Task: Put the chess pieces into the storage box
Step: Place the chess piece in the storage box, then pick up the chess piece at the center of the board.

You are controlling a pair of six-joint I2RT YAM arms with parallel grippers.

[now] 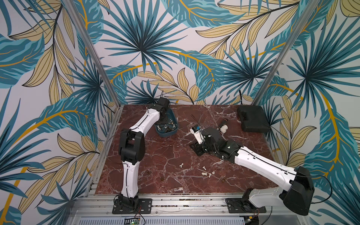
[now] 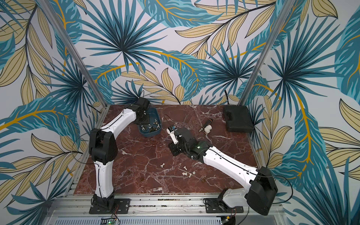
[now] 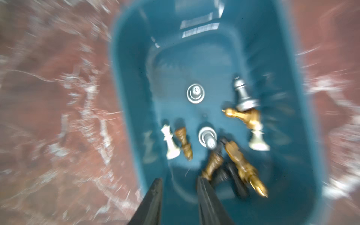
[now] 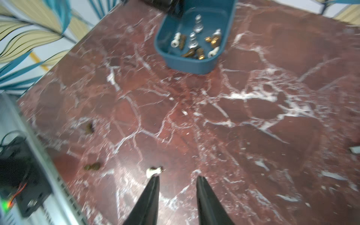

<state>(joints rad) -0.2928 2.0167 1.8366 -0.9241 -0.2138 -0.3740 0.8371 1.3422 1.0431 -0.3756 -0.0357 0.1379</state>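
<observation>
Left hand [image 3: 179,179]: open, empty, over storage box [image 3: 132,97], seemingly for a drop. Right hand [image 4: 177,178]: open above desk [image 4: 253,116], beside white piece [image 4: 153,171], likely next pick.

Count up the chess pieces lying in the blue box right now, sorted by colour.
Inside the storage box, going by the left wrist view:
silver pieces: 3
white pieces: 2
gold pieces: 2
brown pieces: 2
black pieces: 1 visible, mostly hidden under the others
Total: 10, possibly more, since the picture is blurred.
</observation>
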